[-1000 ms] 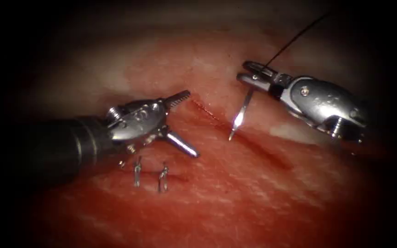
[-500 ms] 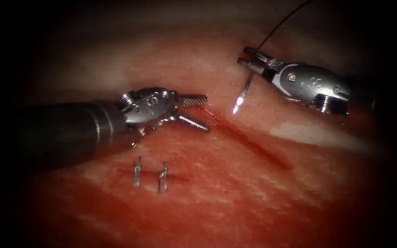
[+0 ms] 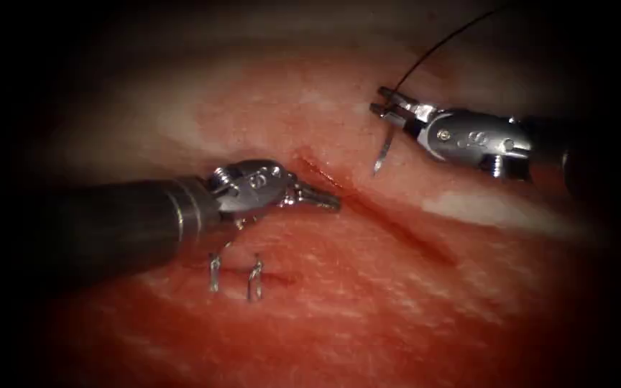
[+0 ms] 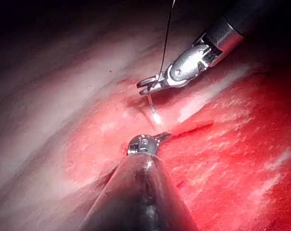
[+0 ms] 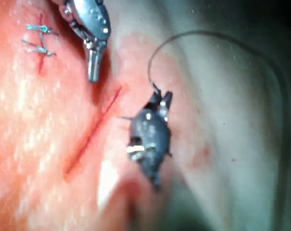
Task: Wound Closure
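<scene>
Steel needle [image 3: 384, 149] hanging from right tool [image 3: 386, 108], above tissue [image 3: 368, 287]

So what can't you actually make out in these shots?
- Thread: endoscope view, its far end runs off into the dark border.
- Needle: right wrist view, hidden behind the right tool.
- Left tool: left wrist view, its own shaft covers most of it.
- Two stitches: right wrist view, too blurred to read the knots.

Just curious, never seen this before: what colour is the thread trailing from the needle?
Black: the thread shows best in the endoscope view, running up from the right tool.
</scene>
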{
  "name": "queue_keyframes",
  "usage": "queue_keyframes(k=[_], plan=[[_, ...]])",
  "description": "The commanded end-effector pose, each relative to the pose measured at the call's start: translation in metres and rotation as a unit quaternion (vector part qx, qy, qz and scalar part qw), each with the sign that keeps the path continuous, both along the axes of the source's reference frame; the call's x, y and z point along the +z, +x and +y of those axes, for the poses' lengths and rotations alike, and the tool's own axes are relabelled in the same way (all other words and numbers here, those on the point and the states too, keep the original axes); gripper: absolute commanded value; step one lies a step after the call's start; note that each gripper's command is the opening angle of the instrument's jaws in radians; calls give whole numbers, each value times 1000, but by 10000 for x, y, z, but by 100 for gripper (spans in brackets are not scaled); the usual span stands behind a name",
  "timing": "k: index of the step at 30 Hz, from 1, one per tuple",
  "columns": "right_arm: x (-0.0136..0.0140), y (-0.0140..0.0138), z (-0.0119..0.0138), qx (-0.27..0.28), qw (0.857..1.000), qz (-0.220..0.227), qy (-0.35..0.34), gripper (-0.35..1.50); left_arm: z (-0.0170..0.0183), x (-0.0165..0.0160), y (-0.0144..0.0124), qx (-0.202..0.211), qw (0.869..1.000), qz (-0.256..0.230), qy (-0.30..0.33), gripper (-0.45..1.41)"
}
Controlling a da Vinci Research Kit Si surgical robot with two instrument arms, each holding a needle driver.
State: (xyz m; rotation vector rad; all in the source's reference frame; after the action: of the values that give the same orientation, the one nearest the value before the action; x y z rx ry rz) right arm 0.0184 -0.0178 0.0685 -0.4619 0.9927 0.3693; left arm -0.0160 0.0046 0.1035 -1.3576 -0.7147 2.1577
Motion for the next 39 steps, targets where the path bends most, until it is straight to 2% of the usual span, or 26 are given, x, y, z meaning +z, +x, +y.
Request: queue_keyframes(k=[1, 12, 25, 39], plan=[[6, 10, 3, -1, 1000, 0, -4, -35, -3, 10, -7, 1, 1000, 3, -1, -45], [16, 24, -5, -13, 999, -24, -25, -35, -4, 28, -13, 1, 1000, 16, -9, -45], [45, 30, -14, -29, 998, -41, -39, -35, -3, 48, -14, -1, 1000, 26, -6, -45], [45, 31, -18, -47, 995, -58, -66, -35, -4, 72, -12, -6, 999, 39, -1, -45]])
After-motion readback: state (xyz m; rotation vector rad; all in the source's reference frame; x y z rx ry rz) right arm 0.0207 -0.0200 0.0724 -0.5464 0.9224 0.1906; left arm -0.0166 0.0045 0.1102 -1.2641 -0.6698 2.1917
